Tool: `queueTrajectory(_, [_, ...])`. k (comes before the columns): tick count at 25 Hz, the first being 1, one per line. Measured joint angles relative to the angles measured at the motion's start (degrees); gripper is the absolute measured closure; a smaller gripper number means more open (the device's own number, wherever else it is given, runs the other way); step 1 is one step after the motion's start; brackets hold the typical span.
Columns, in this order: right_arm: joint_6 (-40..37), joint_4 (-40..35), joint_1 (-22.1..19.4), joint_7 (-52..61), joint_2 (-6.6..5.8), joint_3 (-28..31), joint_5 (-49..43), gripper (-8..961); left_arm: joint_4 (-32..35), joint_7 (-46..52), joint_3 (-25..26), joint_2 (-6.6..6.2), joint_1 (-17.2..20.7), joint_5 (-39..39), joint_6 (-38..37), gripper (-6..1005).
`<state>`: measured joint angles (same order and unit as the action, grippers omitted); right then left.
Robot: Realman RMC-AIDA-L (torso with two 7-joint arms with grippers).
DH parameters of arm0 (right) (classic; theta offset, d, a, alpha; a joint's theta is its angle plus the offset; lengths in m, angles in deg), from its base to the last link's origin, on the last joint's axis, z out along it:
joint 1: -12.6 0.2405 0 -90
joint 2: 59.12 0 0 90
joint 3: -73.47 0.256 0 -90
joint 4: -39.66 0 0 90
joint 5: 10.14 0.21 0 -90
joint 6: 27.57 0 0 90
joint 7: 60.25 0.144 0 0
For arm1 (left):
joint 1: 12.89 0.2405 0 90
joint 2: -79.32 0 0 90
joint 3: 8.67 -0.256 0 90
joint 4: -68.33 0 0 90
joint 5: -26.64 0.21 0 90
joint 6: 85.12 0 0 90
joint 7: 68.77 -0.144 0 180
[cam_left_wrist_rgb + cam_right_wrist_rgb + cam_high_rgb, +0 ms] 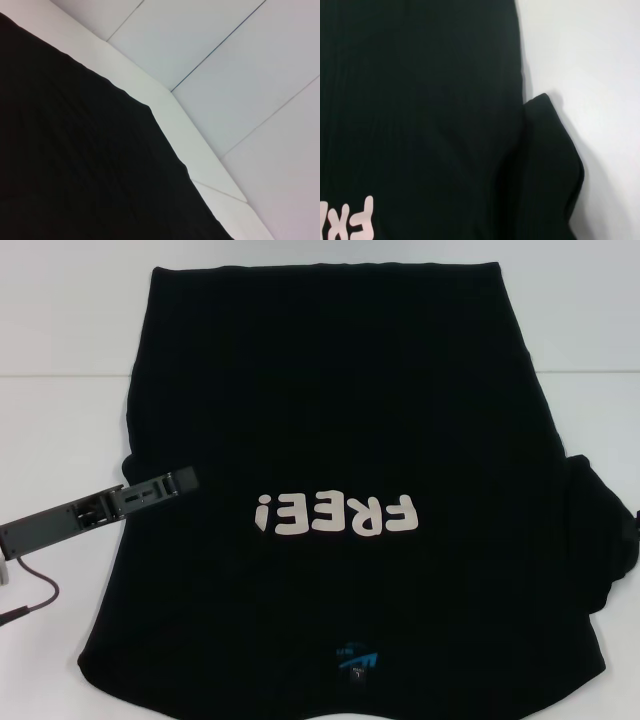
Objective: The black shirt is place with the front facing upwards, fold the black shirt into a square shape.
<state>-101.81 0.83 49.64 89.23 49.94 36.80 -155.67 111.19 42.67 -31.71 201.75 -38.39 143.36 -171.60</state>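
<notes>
The black shirt (350, 440) lies flat, front up, on the table (60, 340), collar toward me, and my left tool (165, 486) hovers over its left edge, grip state untellable, nearer than the right.

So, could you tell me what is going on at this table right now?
A black shirt lies spread face up on the white table, its "FREE!" lettering and neck label toward the robot. The left gripper reaches in over the shirt's left edge, by the sleeve. The right sleeve is out to the side. The left sleeve is already folded in.
</notes>
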Motion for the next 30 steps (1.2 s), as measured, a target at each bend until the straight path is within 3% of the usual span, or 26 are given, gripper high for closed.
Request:
queueTrajectory(9, [-0.42, -0.17, -0.30, 0.01, 0.02, 0.23, -0.15, 952, -0.06, 0.02, 0.28, 0.06, 0.01, -0.13, -0.07, 51])
queueTrajectory(15, [-4.75, -3.94, -1.39, 0.02, -0.54, 1.47, -0.14, 795, -0.06, 0.03, 0.28, 0.09, 0.06, -0.12, -0.15, 52])
queueTrajectory(20, [-10.21, -7.50, -2.14, 0.13, -1.10, 1.89, -3.77, 551, -0.06, 0.03, 0.27, 0.09, 0.09, -0.13, -0.15, 52])
queueTrajectory(30, [-12.28, -8.66, -2.22, 0.02, -0.98, 2.52, -8.59, 501, -1.49, -0.34, 0.27, -0.10, -0.24, -0.09, -0.05, 52])
